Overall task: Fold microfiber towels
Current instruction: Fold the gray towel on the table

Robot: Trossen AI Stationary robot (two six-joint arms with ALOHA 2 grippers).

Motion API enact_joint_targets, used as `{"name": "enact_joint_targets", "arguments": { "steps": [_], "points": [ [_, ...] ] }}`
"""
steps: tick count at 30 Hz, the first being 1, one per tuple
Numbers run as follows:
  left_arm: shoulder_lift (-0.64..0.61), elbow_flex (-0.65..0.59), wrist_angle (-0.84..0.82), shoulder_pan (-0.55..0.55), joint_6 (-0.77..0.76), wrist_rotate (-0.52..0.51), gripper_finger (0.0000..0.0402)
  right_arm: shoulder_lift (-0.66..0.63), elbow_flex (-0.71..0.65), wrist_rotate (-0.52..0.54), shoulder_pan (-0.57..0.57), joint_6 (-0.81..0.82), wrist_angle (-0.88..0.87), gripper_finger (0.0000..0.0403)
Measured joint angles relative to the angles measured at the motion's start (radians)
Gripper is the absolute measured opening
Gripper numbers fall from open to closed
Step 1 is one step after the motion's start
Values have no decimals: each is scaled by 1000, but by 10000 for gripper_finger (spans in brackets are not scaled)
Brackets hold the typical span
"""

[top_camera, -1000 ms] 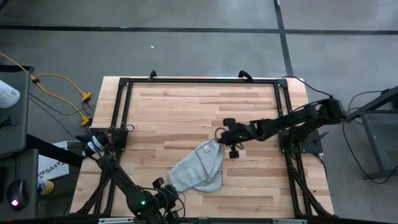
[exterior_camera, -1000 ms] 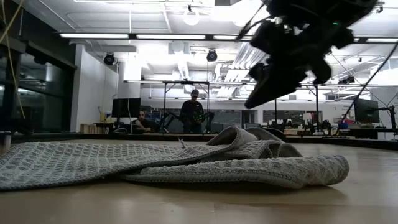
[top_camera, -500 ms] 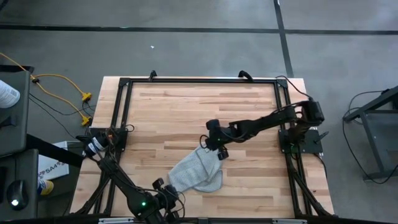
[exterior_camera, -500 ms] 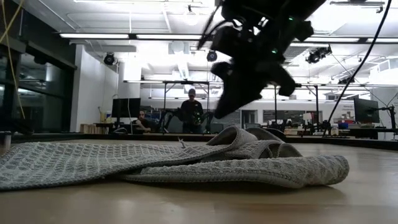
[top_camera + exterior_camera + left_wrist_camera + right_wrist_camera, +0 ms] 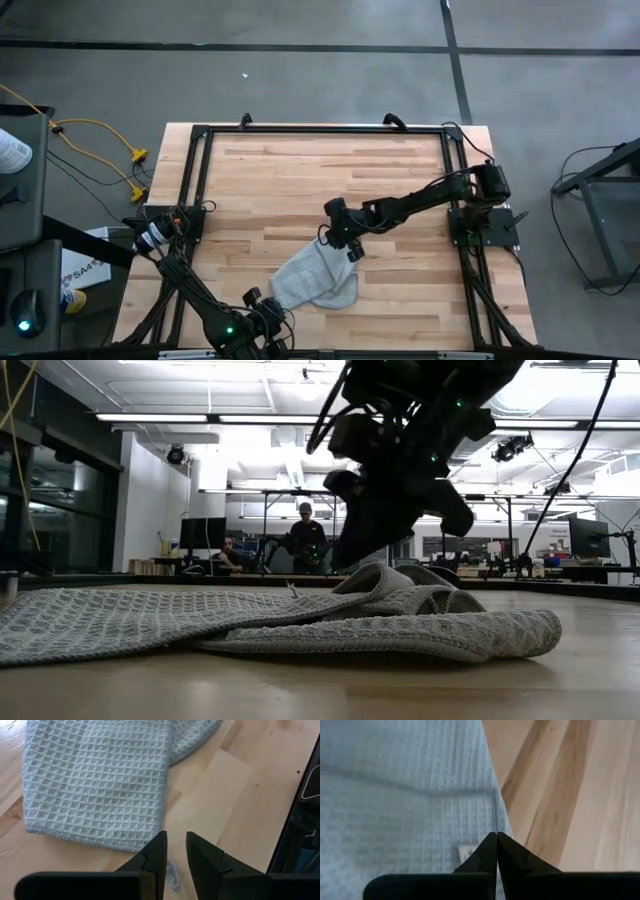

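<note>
The light grey microfiber towel [image 5: 315, 278] lies crumpled on the wooden table, toward the near side. In the low view it shows as a flat part [image 5: 110, 622] and a bunched, folded-over part [image 5: 420, 615]. My right gripper [image 5: 338, 235] is shut, with its tips low over the towel's far corner [image 5: 470, 810], close to a hemmed edge and a small label [image 5: 465, 853]. My left gripper [image 5: 175, 855] is slightly open and empty, waiting at the table's near edge [image 5: 250, 318], just short of the towel's near edge [image 5: 95, 785]. My right gripper comes at the towel's far corner slanting down from the table's right side, fingers shut. I cannot tell whether its tips touch the cloth.
A black frame [image 5: 320, 130] runs round the tabletop, with arm bases at the left [image 5: 160, 225] and right [image 5: 485, 225]. Bare wood [image 5: 300, 170] lies on the far side of the towel. People stand in the room behind [image 5: 305, 540].
My right gripper has gone toward the table's left edge and come down, from beside the towel to its far corner. The towel has stayed where it was.
</note>
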Motion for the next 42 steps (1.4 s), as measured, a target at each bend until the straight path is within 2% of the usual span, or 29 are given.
{"name": "enact_joint_targets", "arguments": {
  "steps": [8, 18, 29, 39, 42],
  "points": [
    [0, 0, -5, 0, -3, 2, 72, 15, 0, -3, 11, 6, 48, 3],
    [0, 0, -2, 0, -6, 4, 72, 54, 7, -101, -5, 94, 138, 2],
    [0, 0, 15, 1, -5, 7, 72, 82, 26, 2, 19, 97, 179, 2],
    [0, 0, 27, 0, -3, 21, 72, 82, 26, -10, 20, 119, 142, 3],
    [0, 0, 27, 1, -4, 21, 72, 82, 25, -27, 15, 118, 110, 14]
  ]
}}
